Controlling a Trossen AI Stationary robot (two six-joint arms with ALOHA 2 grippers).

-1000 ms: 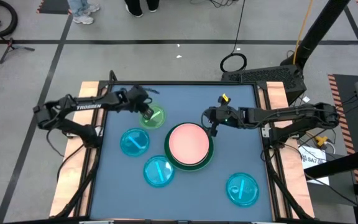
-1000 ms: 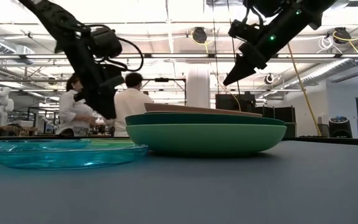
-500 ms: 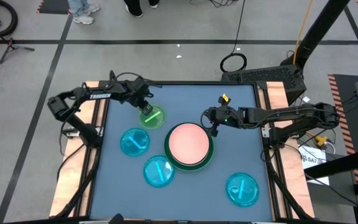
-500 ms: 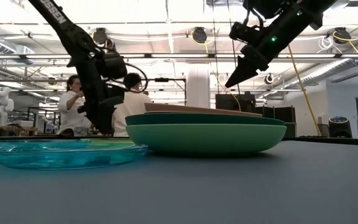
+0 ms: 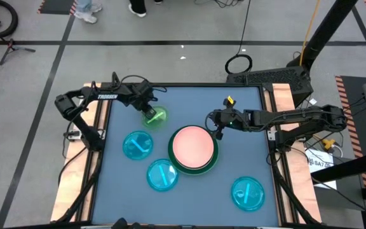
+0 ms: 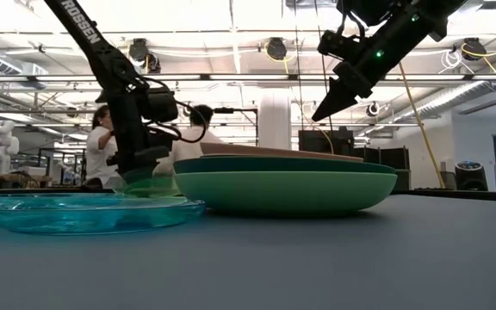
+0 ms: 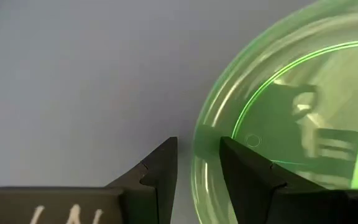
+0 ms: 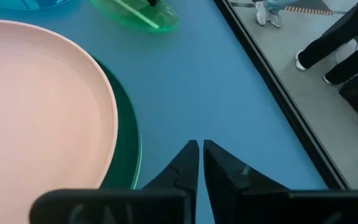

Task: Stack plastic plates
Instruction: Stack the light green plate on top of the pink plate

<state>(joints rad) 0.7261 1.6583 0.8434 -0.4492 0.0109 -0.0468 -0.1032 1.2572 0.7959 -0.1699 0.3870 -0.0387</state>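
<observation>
A small translucent lime plate (image 5: 157,117) (image 7: 303,81) lies at the table's far left, and my left gripper (image 5: 146,111) (image 7: 197,146) is closing on its rim. A pink plate (image 5: 192,145) tops a dark green (image 6: 282,164) and a light green plate (image 6: 282,191) mid-table. Three translucent cyan plates lie flat: (image 5: 137,145), (image 5: 162,175), (image 5: 248,193). My right gripper (image 5: 216,131) (image 8: 200,146) hangs shut above the table, just past the stack's far right rim, touching nothing. My left gripper straddles the lime plate's rim (image 7: 207,138) on the side toward the table's far left corner. One finger (image 7: 247,171) is inside the plate and the other finger (image 7: 159,169) outside it. It comes slanting down from the left. The side away from the gripper looks tipped up (image 6: 147,182).
The nearest cyan plate (image 6: 84,213) fills the low view's left foreground. Wooden side boards (image 5: 80,165) and the arm bases flank the blue tabletop (image 5: 196,102). People stand in the room beyond the far edge. Open tabletop lies along the far edge and at the near centre.
My left gripper came down onto the lime plate's rim, while the arm's elbow swung toward the far edge. The plate now looks smaller and brighter from above, its side away from the gripper tipped up. My right arm kept still.
</observation>
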